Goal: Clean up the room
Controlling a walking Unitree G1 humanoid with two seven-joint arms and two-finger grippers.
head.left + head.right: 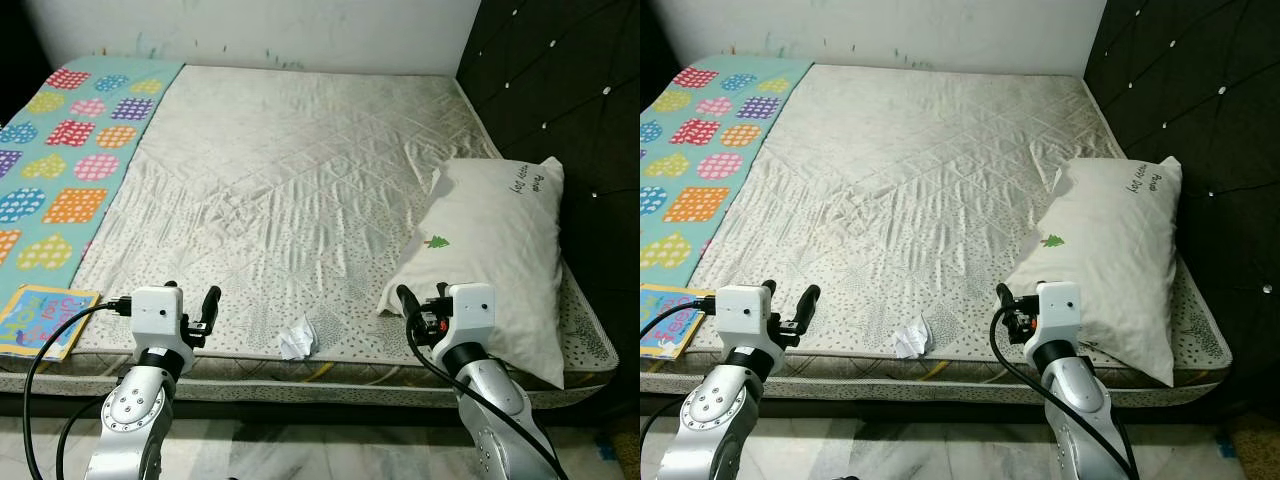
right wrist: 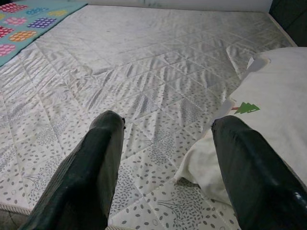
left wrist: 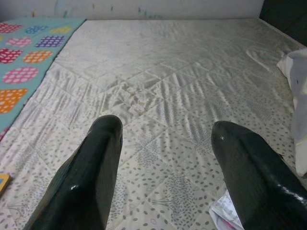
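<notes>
The robot stands at the long side of the bed (image 1: pixel 300 170), both arms raised over the near rim, nothing held yet. The step in hand looks like the approach to a first pick: the scrap of crumpled paper (image 1: pixel 297 339) that lies on the mattress close to the near edge, between the 2 arms.

The left gripper (image 3: pixel 165 163) hovers over the quilted cover with its 2 fingers spread wide and nothing between them; the paper sits just beside its one finger (image 3: pixel 254 177), at the corner of the wrist view. The right gripper (image 2: pixel 168 163) is likewise spread and bare, aimed at the cover where the pillow (image 1: pixel 490 250) corner droops.

The next move probably calls for the left gripper to swing inward and down, so that the paper comes between the fingers, then to close gently; the scrap is light and flat, so a pinch low to the cover seems needed, and the loose fabric could be caught with it.

Other things: a book (image 1: pixel 40 318) lies on the near left corner of the bed, touching a colourful mat (image 1: pixel 70 150) that runs along the left side. The pillow lies askew by the dark headboard (image 1: pixel 560 90), its lower end over the bed's edge. Nothing stands between the gripper and the paper.
</notes>
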